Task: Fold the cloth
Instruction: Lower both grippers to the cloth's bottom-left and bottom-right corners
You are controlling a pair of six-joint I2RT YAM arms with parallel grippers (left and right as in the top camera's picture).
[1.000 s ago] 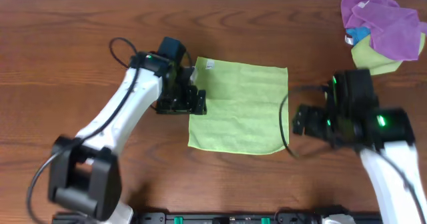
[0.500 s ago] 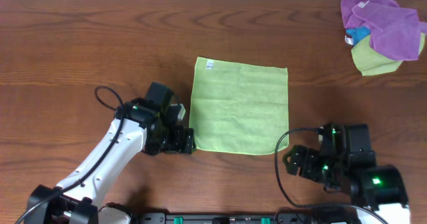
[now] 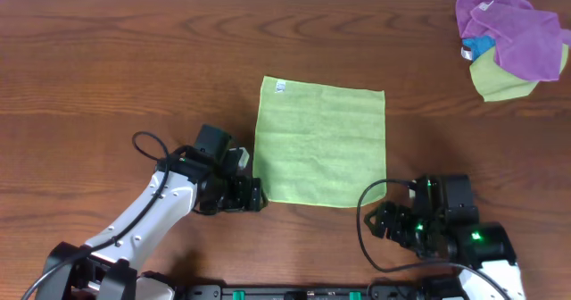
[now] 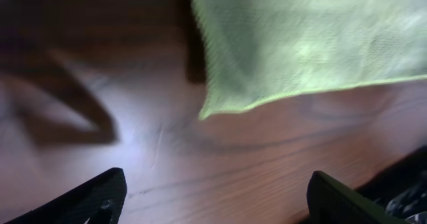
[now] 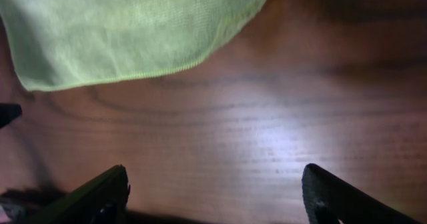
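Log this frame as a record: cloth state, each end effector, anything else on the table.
cloth: spread flat, unfolded, white tag at its far left corner
left end effector: open, empty, beside the cloth's near left corner
right end effector: open, empty, just off the near right corner
other items: purple cloth bunched with a yellow-green cloth, far right
fold: not started

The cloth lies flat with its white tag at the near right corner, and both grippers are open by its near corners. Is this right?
Not quite. The overhead view shows the white tag at the far left corner of the cloth, not the near right. The rest holds: it lies flat, and the left gripper and right gripper are open by its near corners.
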